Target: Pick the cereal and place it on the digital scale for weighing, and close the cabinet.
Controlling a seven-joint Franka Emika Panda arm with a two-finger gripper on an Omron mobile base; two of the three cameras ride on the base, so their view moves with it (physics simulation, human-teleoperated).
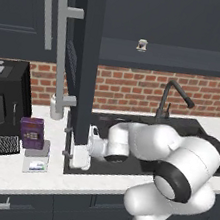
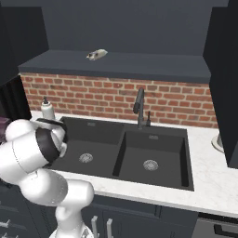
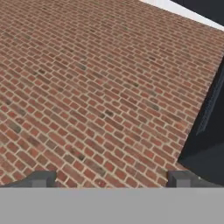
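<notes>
The purple cereal box (image 1: 31,132) stands upright on the small grey digital scale (image 1: 36,161) on the left counter, in front of the microwave. The navy upper cabinet (image 1: 172,21) is open: its door (image 1: 84,62) swings out towards me, with its silver bar handle (image 1: 62,48) on the left face. My gripper (image 1: 76,156) is at the door's lower edge, right of the scale and apart from the box. In the hand view its fingertips (image 3: 40,178) stand wide apart, so the gripper (image 3: 111,179) is open and holds nothing. It faces the brick wall, with the dark door (image 3: 210,131) at the right.
A black microwave (image 1: 2,99) sits at the far left. The black double sink (image 2: 125,148) with a dark faucet (image 2: 139,109) lies under the arm. A soap dispenser (image 2: 47,109) stands by the wall. A small, long (image 1: 141,45), pale item lies on the cabinet shelf.
</notes>
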